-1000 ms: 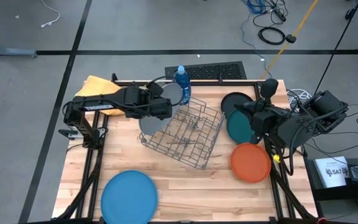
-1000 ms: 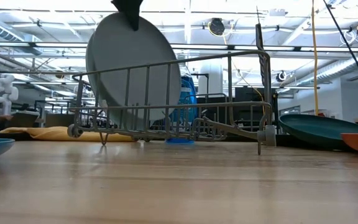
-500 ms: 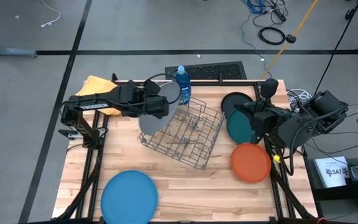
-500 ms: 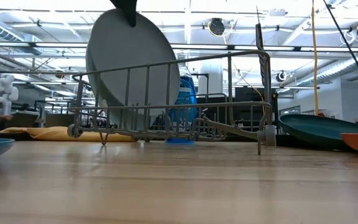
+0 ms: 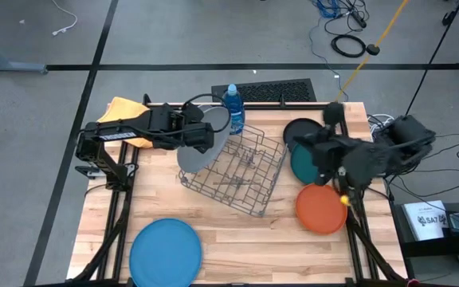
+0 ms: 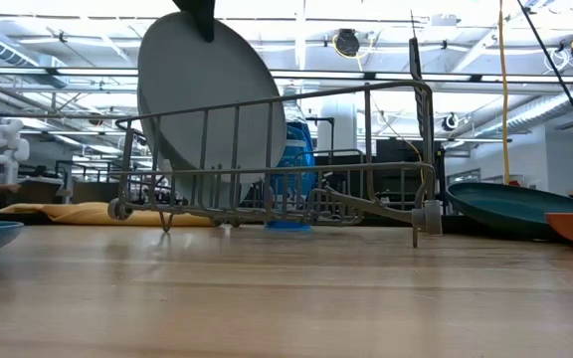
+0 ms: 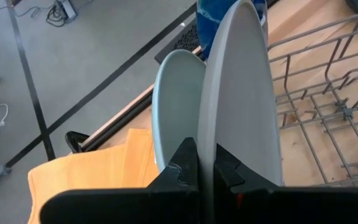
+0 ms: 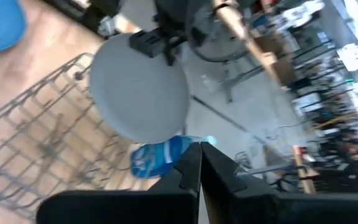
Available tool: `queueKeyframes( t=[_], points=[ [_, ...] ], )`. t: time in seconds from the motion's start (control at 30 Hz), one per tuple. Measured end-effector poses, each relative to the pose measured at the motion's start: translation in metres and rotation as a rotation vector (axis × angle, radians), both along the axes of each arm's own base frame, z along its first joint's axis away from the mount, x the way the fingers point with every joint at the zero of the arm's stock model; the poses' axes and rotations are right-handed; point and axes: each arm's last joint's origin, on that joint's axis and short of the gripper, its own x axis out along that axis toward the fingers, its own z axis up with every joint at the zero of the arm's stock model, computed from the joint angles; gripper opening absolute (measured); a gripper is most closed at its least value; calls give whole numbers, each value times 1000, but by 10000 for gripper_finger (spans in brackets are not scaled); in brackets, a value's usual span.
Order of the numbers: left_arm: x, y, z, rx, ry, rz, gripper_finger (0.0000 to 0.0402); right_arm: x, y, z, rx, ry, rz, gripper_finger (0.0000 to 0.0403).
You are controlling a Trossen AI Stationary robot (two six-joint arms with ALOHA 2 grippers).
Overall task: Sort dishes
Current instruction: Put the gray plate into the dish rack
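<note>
From above, the left hand (image 5: 205, 137) is clamped on the rim of the grey plate (image 5: 194, 153), which stands on edge at the back-left side of the wire rack (image 5: 237, 171). The light blue plate (image 5: 217, 119) sits just behind it, beside a blue bottle (image 5: 233, 106). The blue plate (image 5: 166, 251) lies flat at the front left of the worktop (image 5: 245, 239), well apart from either hand. The right hand (image 5: 319, 151), fingers shut on nothing, hovers over the dark teal plate (image 5: 303, 163), with the black plate (image 5: 300, 130) behind and the orange plate (image 5: 321, 209) in front. A yellow cloth (image 5: 126, 112) lies at the back left.

At worktop level, the grey plate (image 6: 212, 109) stands tilted inside the rack (image 6: 366, 149), the left hand (image 6: 199, 12) pinching its top edge (only the dark tip shows).

In the left wrist view, the closed fingers (image 7: 182, 168) grip the grey plate (image 7: 241, 93) edge-on, the light blue plate (image 7: 176, 106) just beside it.

In the right wrist view, its own fingers (image 8: 188, 174) are pressed together and empty; far off, the left hand (image 8: 160, 38) holds the grey plate (image 8: 138, 93) over the rack (image 8: 36, 130).
</note>
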Motion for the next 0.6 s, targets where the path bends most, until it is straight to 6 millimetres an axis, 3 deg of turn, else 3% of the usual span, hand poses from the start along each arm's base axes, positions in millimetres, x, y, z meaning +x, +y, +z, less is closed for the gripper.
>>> queueKeyframes(
  t=[0.2, 0.33, 0.47, 0.6],
  points=[
    [1, 0, -1, 0, 2, 0, 0, 36, -3, -16, -5, 121, 41, 0],
    [2, -1, -2, -15, 11, -13, 0, 58, -14, -19, 77, 150, 168, 0],
    [2, -7, -1, -16, 20, -48, 0, 74, -41, -15, 98, 127, 249, 4],
    [-2, -13, 2, -13, 14, -75, 0, 81, -85, -11, 149, 91, 267, 33]
  ],
)
